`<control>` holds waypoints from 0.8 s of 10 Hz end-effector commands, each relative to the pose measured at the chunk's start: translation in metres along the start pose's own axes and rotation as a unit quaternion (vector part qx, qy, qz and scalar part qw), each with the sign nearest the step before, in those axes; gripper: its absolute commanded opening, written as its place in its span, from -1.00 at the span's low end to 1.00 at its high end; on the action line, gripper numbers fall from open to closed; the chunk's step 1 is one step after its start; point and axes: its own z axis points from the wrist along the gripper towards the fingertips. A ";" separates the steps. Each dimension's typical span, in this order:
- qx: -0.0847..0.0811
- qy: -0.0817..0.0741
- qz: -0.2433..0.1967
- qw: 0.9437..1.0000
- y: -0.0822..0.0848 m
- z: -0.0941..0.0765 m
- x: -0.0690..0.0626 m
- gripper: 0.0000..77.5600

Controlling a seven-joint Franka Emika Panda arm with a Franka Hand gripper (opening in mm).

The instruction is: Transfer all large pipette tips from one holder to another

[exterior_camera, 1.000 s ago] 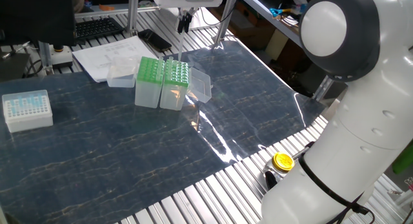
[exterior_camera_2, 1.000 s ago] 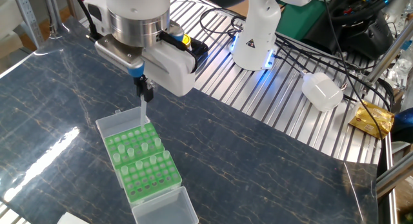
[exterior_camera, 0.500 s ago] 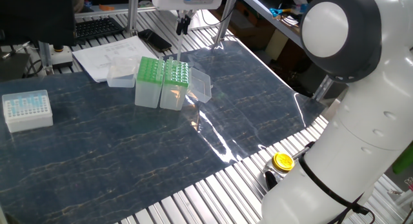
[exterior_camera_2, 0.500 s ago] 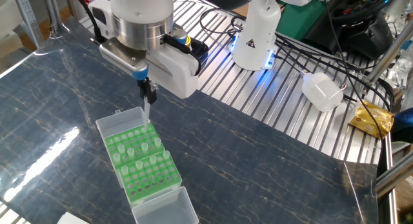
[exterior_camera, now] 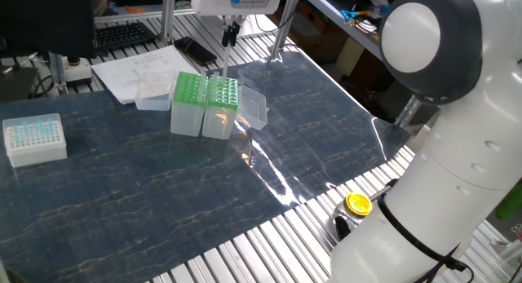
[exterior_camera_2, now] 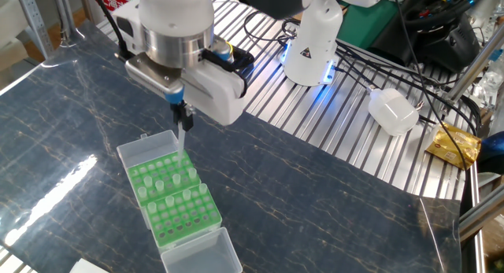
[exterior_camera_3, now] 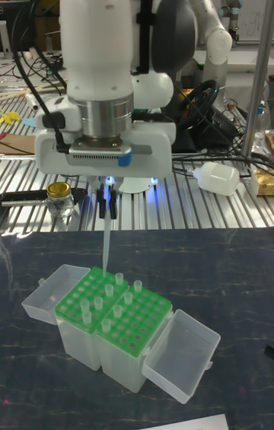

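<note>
Two green racks stand side by side on clear boxes, one [exterior_camera_3: 85,291] to the left of the other [exterior_camera_3: 135,321], each with its lid open. Several large pipette tips [exterior_camera_3: 116,310] stand upright in their holes, also visible as pale stubs [exterior_camera_2: 168,183] in the other fixed view. My gripper [exterior_camera_3: 106,207] hangs above the left rack's far edge, shut on one large pipette tip [exterior_camera_3: 106,243] that points straight down, its end just above the rack. The same gripper [exterior_camera_2: 182,116] and held tip [exterior_camera_2: 180,140] show over the racks [exterior_camera: 205,90] from the other sides.
A white box of small pale-blue tips [exterior_camera: 34,139] sits at the mat's left. Papers [exterior_camera: 140,69] lie behind the racks. A yellow-capped jar [exterior_camera_3: 58,199] and a white bottle [exterior_camera_3: 218,177] stand on the slatted table beyond the mat. The robot's base [exterior_camera_2: 313,42] is behind.
The gripper, still holding the tip, has drifted a little sideways over the racks and slightly lower. The racks and the tips in them have not moved.
</note>
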 end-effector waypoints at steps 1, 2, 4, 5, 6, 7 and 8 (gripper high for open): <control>-0.001 0.003 0.007 1.000 0.000 0.002 -0.001 -0.97; -0.003 0.012 0.015 1.000 -0.001 0.002 -0.001 -0.97; -0.003 0.030 0.046 0.998 0.000 0.002 -0.001 -0.97; -0.003 0.032 0.053 0.998 0.000 0.002 -0.001 -0.97; -0.005 0.033 0.060 0.998 0.000 0.002 -0.002 -0.97; -0.004 0.033 0.065 0.997 0.000 0.002 -0.002 -0.97; -0.004 0.033 0.065 0.997 0.000 0.002 -0.002 -0.97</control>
